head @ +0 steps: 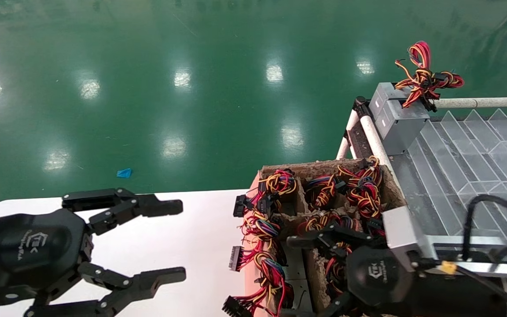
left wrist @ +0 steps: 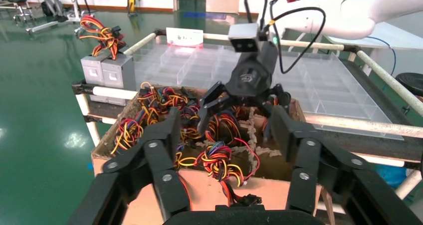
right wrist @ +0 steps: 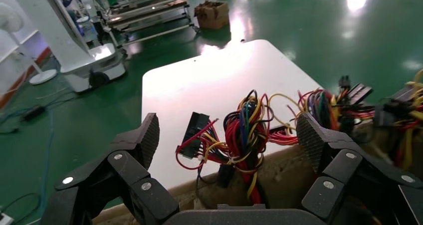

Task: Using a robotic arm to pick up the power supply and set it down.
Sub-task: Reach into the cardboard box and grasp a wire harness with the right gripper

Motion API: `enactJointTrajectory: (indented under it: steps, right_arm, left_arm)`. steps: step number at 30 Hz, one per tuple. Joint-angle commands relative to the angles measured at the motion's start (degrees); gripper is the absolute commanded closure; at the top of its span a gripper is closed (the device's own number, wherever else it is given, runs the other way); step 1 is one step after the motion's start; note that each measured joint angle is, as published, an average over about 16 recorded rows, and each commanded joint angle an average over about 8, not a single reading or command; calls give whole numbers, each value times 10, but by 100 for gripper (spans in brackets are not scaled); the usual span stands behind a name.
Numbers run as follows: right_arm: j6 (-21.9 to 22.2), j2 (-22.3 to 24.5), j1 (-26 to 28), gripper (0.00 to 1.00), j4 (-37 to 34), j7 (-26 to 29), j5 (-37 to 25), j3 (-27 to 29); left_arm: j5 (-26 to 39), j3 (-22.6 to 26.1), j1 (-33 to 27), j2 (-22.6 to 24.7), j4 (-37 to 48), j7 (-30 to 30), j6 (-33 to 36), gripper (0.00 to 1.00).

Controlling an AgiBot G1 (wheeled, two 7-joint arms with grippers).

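Note:
A cardboard crate (head: pixel 395 187) holds several power supplies, mostly buried under red, yellow and black wire bundles (head: pixel 275 182); a bit of grey casing (head: pixel 296 266) shows near the front. My right gripper (head: pixel 308 277) hangs open just above the crate. In the right wrist view its fingers (right wrist: pixel 148 135) stand wide apart either side of one wire bundle (right wrist: pixel 247 130), touching nothing. Two more grey power supplies (head: pixel 398 118) with their wire bundles sit on the rack's far corner. My left gripper (head: pixel 179 241) is open and empty over the white table (head: pixel 183 220).
A clear plastic divider tray (head: pixel 478 149) fills the rack to the right of the crate, framed by white tubes (head: pixel 370 132). Black connectors (head: pixel 238 204) dangle over the crate's left side onto the table. Green floor lies beyond.

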Motion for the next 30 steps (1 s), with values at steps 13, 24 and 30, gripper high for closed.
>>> enactJointTrajectory:
  steps: [13, 24, 30]
  right_arm:
    - [-12, -47, 50, 100, -105, -53, -15, -66]
    - [-12, -59, 74, 100, -149, -82, -4, -107]
    - [-11, -59, 82, 100, -163, -93, 4, -125]
  left_arm:
    - [0, 0, 0, 0, 0, 0, 0, 100]
    - [0, 0, 0, 0, 0, 0, 0, 100]
    - [0, 0, 0, 0, 0, 0, 0, 100]
